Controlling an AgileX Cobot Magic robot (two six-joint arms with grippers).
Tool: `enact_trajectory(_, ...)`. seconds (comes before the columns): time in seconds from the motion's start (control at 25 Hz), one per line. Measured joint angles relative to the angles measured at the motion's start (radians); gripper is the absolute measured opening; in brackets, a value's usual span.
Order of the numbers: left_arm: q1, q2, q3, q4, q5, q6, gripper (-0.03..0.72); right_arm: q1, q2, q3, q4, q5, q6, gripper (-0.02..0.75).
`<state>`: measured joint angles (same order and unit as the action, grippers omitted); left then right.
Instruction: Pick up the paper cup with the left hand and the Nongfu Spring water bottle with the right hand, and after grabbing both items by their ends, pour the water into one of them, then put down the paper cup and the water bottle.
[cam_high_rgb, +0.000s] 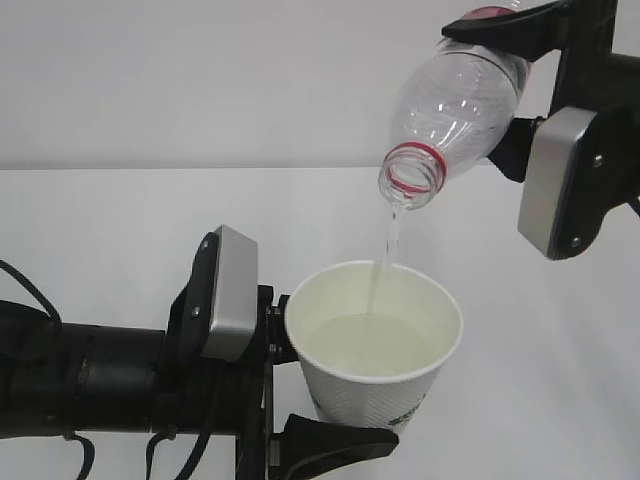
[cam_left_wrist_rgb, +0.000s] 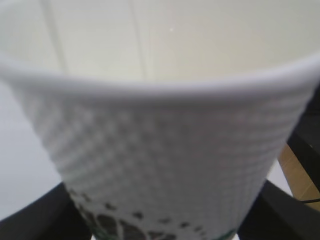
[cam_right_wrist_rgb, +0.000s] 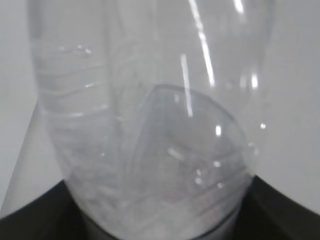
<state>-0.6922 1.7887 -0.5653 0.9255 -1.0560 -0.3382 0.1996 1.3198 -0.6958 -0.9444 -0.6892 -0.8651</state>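
Note:
The white paper cup (cam_high_rgb: 375, 345) is held upright at lower centre, my left gripper (cam_high_rgb: 320, 425) shut on its lower part; one black finger (cam_high_rgb: 335, 445) shows under it. Water (cam_high_rgb: 370, 340) lies inside the cup. Above it, the clear Nongfu Spring water bottle (cam_high_rgb: 455, 100) tilts mouth-down to the left, red neck ring over the cup, and a thin stream of water (cam_high_rgb: 390, 240) falls into the cup. My right gripper (cam_high_rgb: 520, 75) is shut on the bottle's body at upper right. The cup's embossed wall (cam_left_wrist_rgb: 165, 160) fills the left wrist view; the bottle (cam_right_wrist_rgb: 150, 150) fills the right wrist view.
A white tabletop (cam_high_rgb: 120, 220) runs under both arms, with a plain pale wall behind. A strip of wooden floor (cam_left_wrist_rgb: 300, 175) shows at the right edge of the left wrist view.

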Motion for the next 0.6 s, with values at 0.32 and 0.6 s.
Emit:
enact_trajectory(0.32, 0.000, 0.000, 0.000, 0.000, 0.000, 0.000, 0.554, 0.000, 0.000, 0.000, 0.001, 0.000, -0.001, 0.512)
enact_trajectory(0.6, 0.000, 0.000, 0.000, -0.003, 0.000, 0.000, 0.554, 0.000, 0.000, 0.000, 0.001, -0.002, -0.002, 0.512)
